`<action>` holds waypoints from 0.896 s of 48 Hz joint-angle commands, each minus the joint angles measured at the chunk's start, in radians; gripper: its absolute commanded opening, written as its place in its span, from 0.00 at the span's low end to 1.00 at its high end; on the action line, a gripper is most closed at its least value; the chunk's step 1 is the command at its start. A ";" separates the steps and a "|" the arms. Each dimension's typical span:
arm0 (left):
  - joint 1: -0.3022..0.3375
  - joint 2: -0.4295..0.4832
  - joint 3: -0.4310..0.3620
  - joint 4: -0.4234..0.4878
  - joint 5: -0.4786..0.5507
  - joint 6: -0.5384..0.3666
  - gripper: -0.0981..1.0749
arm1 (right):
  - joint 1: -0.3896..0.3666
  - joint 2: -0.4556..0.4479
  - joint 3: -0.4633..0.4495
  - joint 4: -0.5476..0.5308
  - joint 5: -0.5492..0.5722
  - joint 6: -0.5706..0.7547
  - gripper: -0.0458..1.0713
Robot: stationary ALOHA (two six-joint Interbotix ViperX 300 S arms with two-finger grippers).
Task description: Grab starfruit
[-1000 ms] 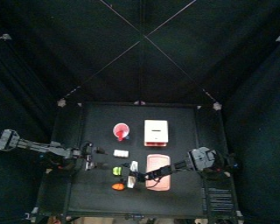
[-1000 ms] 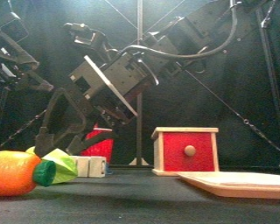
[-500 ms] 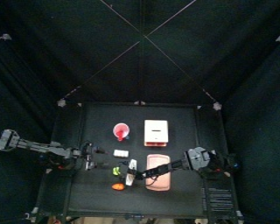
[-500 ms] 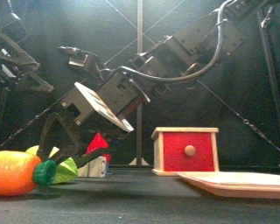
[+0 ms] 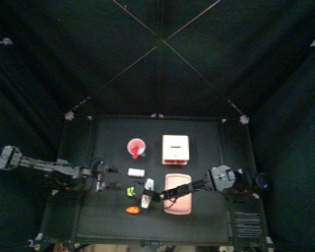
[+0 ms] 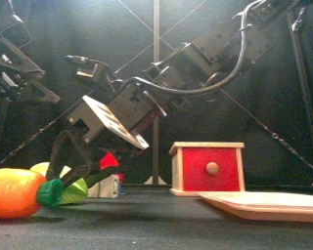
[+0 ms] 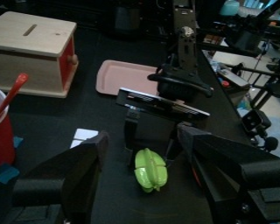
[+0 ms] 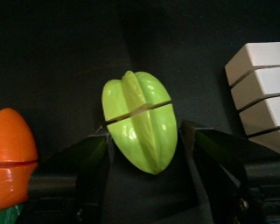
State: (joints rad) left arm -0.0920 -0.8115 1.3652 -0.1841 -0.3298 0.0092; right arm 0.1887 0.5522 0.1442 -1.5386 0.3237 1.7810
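Right wrist view: the starfruit (image 8: 142, 120) lay on the tabletop (image 8: 60, 52) beside the orange lump (image 8: 17, 157), long axis running between the widely spread, empty right end effector (image 8: 143, 171) jaws.

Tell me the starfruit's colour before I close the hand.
Yellow-green starfruit, ridged lengthwise; clearest in the right wrist view.

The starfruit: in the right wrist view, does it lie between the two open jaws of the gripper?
Yes, the starfruit lies between the right gripper's two spread jaws.
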 commanded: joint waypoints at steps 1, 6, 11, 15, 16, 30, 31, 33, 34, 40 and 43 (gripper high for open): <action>0.003 0.002 -0.011 0.000 -0.009 0.000 0.91 | -0.005 -0.025 -0.023 -0.003 -0.002 0.000 0.83; 0.003 0.002 -0.011 0.000 -0.009 0.000 0.91 | -0.003 -0.025 -0.023 -0.003 -0.002 0.002 0.78; 0.003 0.002 -0.012 0.000 -0.009 0.000 0.91 | -0.003 -0.025 -0.023 -0.003 -0.002 0.000 0.73; 0.003 0.002 -0.011 0.000 -0.009 0.000 0.91 | -0.002 -0.028 -0.023 -0.003 -0.002 0.000 0.71; 0.003 0.002 -0.012 0.000 -0.009 0.000 0.91 | -0.002 -0.028 -0.023 -0.003 -0.002 0.000 0.70; 0.003 0.002 -0.009 0.000 -0.009 -0.002 0.91 | 0.002 -0.048 -0.015 -0.011 -0.003 0.000 0.70; 0.003 0.002 -0.009 0.000 -0.009 -0.002 0.91 | 0.002 -0.048 -0.014 -0.009 -0.002 0.000 0.70; 0.003 0.002 -0.009 0.000 -0.009 -0.002 0.91 | 0.002 -0.048 -0.014 -0.008 -0.002 0.000 0.70; 0.003 0.002 -0.009 0.000 -0.009 -0.002 0.91 | 0.002 -0.048 -0.015 -0.008 0.003 0.000 0.70; 0.003 0.002 -0.009 0.000 -0.009 -0.002 0.91 | 0.003 -0.049 -0.011 -0.018 0.023 -0.006 0.71; 0.003 0.002 -0.009 0.000 -0.009 -0.002 0.91 | 0.006 -0.054 -0.002 -0.031 0.028 -0.006 0.71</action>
State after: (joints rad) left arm -0.0905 -0.8115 1.3668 -0.1856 -0.3298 0.0077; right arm 0.1917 0.5522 0.1457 -1.5539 0.3405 1.7779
